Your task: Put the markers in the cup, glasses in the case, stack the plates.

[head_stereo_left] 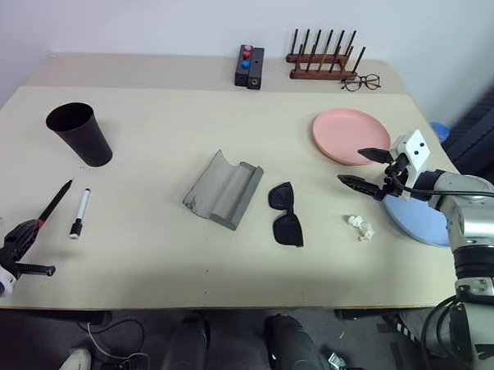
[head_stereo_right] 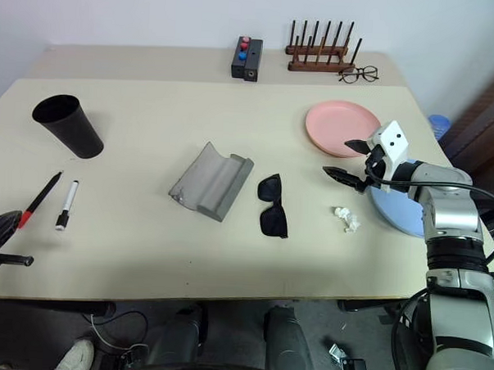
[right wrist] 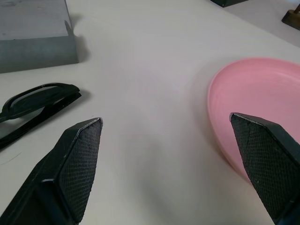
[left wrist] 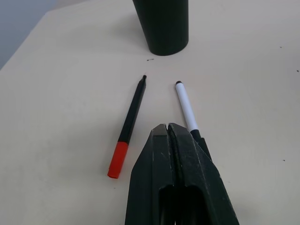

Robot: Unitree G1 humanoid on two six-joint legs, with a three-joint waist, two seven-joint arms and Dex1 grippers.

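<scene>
Beige tabletop (head_stereo_left: 170,255) under the head camera: my right tool (head_stereo_left: 369,168), spread wide, hovers between pink plate (head_stereo_left: 350,135) and blue plate (head_stereo_left: 418,217). Cup (head_stereo_left: 79,133) seems empty, case (head_stereo_left: 222,188) lies open and empty beside the glasses (head_stereo_left: 285,213).

Left wrist: my left tool (left wrist: 168,127), pressed together, holds nothing; both markers (left wrist: 130,124) lie before it, short of the cup.

Right wrist: pink plate lies just beside one fingertip.

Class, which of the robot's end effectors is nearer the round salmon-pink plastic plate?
Right. The right end effector hovers at the pink plate's near edge; the left end effector is across the table.
</scene>
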